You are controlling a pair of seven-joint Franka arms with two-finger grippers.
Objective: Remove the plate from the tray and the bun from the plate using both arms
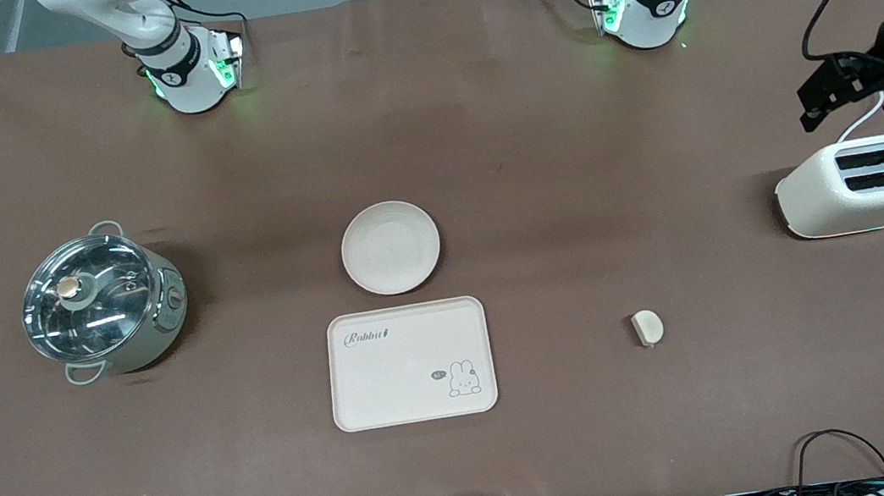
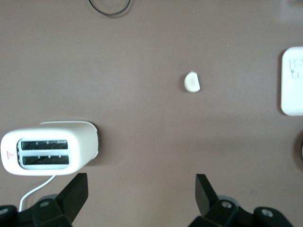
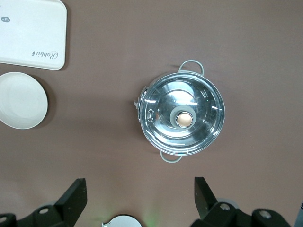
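Right gripper (image 3: 137,198): hanging high over the table's right-arm end, fingers spread wide, gripping nothing.

Pot (image 1: 101,302): rounded metal body, shiny glass lid, looped handles, sitting below that gripper.

Plate (image 1: 391,247): round, matte cream, raised rim, lying just beside the tray (image 1: 410,363), farther from the front camera; whether they are touching is unclear.

Bun (image 1: 646,328): small pale oval, one end flat, resting on brown cloth.

Toaster (image 1: 865,184): smooth cream, two slots.

Left gripper (image 2: 142,194): hovering above the toaster, fingers spread wide, empty.
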